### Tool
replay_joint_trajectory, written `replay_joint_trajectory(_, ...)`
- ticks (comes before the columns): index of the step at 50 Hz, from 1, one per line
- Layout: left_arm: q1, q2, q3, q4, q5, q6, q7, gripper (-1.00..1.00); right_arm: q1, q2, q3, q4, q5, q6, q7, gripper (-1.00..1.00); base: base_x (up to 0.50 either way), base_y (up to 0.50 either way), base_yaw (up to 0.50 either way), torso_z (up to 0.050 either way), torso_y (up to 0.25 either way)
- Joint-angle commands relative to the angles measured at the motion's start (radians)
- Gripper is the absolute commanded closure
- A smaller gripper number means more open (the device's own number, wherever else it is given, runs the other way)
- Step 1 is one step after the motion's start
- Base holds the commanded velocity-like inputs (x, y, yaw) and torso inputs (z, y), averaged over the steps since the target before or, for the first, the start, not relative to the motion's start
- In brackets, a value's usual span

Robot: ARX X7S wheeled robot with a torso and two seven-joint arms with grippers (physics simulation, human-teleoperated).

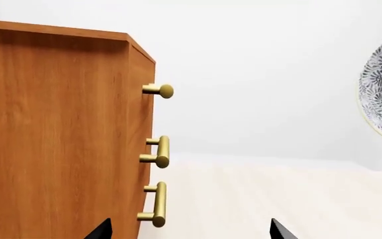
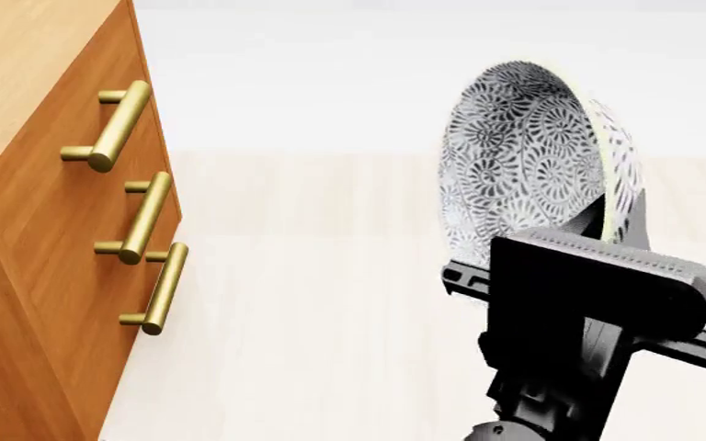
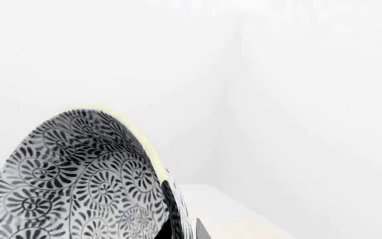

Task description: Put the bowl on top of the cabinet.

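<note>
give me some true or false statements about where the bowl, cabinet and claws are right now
1. The bowl rests on top of the cabinet. False: it is held up in the air, off to the cabinet's side.
2. The right claw grips the bowl by its rim. True.
3. The bowl sits level, opening upward. False: it is tipped on edge, its opening facing the cabinet.
4. The cabinet front carries three brass handles. True.
5. The left claw holds a handle. False: its tips are apart with nothing between them.
</note>
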Motion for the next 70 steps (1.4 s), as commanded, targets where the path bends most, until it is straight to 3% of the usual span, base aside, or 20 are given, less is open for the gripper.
replay_joint_trajectory(1, 0.005, -0.004, 0.001, 0.004, 0.000, 0.006, -0.002, -1.00, 0.102, 0.043, -0.152, -0.045, -0.137, 0.091, 0.017, 1.00, 0.00, 0.00, 0.00, 0.000, 0.000)
replay_joint_trajectory(10, 0.000, -0.004, 0.005, 0.002, -0.002, 0.003, -0.003, -1.00, 0.168, 0.054, -0.191, 0.064, -0.177, 0.043, -0.028, 1.00, 0.00, 0.00, 0.00, 0.000, 0.000)
replay_joint_trajectory(15, -0.001, -0.006, 0.003, 0.002, -0.005, 0.003, -0.005, -1.00, 0.189, 0.059, -0.221, 0.133, -0.154, -0.054, -0.128, 1.00, 0.00, 0.00, 0.00, 0.000, 0.000)
replay_joint_trajectory(25, -0.003, -0.010, 0.000, -0.001, -0.014, 0.006, -0.005, -1.00, 0.262, 0.029, -0.240, 0.284, -0.093, -0.139, -0.299, 1.00, 0.00, 0.00, 0.00, 0.000, 0.000)
replay_joint_trajectory(37, 0.003, -0.015, -0.003, 0.004, -0.018, 0.015, -0.008, -1.00, 0.352, -0.040, -0.220, 0.563, -0.073, -0.231, -0.397, 1.00, 0.00, 0.00, 0.00, 0.000, 0.001)
replay_joint_trajectory(47, 0.004, -0.018, -0.004, 0.005, -0.019, 0.016, -0.012, -1.00, 0.369, -0.046, -0.192, 0.612, -0.001, -0.271, -0.500, 1.00, 0.00, 0.00, 0.00, 0.000, 0.001)
replay_joint_trajectory(49, 0.005, -0.018, -0.004, 0.006, -0.019, 0.018, -0.013, -1.00, 0.375, -0.040, -0.190, 0.628, 0.060, -0.261, -0.594, 1.00, 0.00, 0.00, 0.00, 0.000, 0.000)
replay_joint_trajectory(56, 0.002, -0.020, -0.003, 0.004, -0.022, 0.017, -0.014, -1.00, 0.372, -0.032, -0.201, 0.679, 0.095, -0.282, -0.693, 1.00, 0.00, 0.00, 0.00, 0.000, 0.000)
replay_joint_trajectory(70, 0.003, -0.022, -0.001, 0.003, -0.020, 0.020, -0.018, -1.00, 0.360, 0.016, -0.192, 0.622, 0.237, -0.240, -0.881, 1.00, 0.00, 0.00, 0.00, 0.000, 0.001)
